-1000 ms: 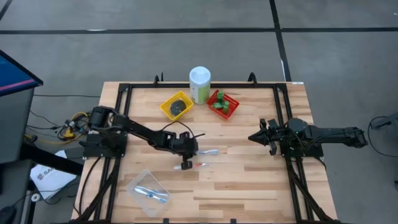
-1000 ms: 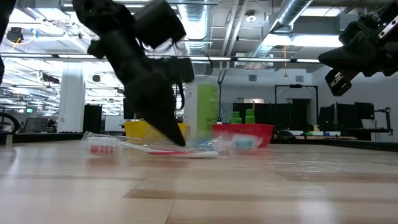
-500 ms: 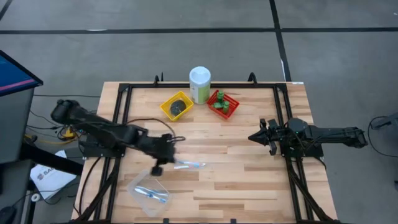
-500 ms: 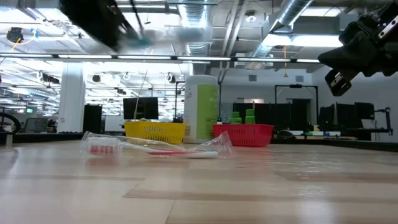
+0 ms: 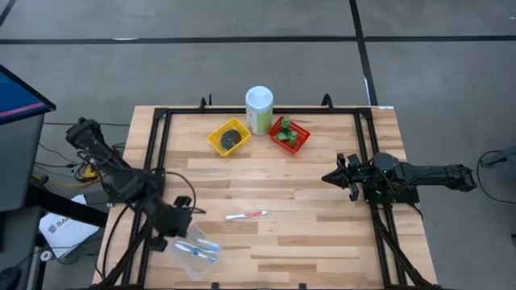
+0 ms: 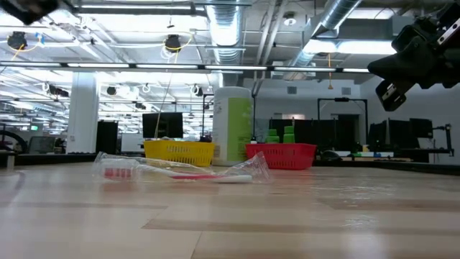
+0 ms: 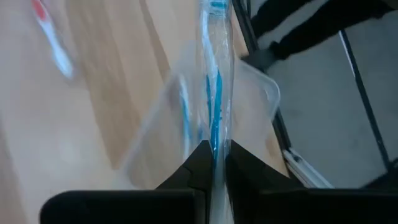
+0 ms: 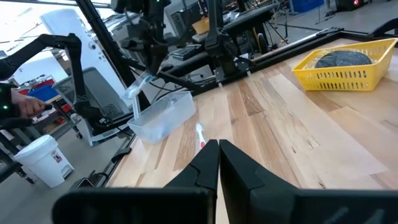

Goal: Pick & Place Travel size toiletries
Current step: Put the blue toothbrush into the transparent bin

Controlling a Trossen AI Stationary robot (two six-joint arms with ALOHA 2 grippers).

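A pale wooden slatted counter (image 5: 306,185) stands on grey floor. The left end effector (image 7: 213,163) pinches a blue plastic-wrapped toothbrush (image 7: 213,93) above the clear plastic tray (image 5: 192,250); the right end effector (image 8: 217,163) waits closed.

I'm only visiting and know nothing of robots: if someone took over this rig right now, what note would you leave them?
Left pincer: shut on a blue toothbrush, held over the clear tray at the table's front left.
Right pincer: shut, empty, waiting at the right.
Done: blue sticks lie in the tray.
Left: drop this brush; the red toothbrush lies mid-table.
Yellow basket and red basket stand at the back beside the canister.
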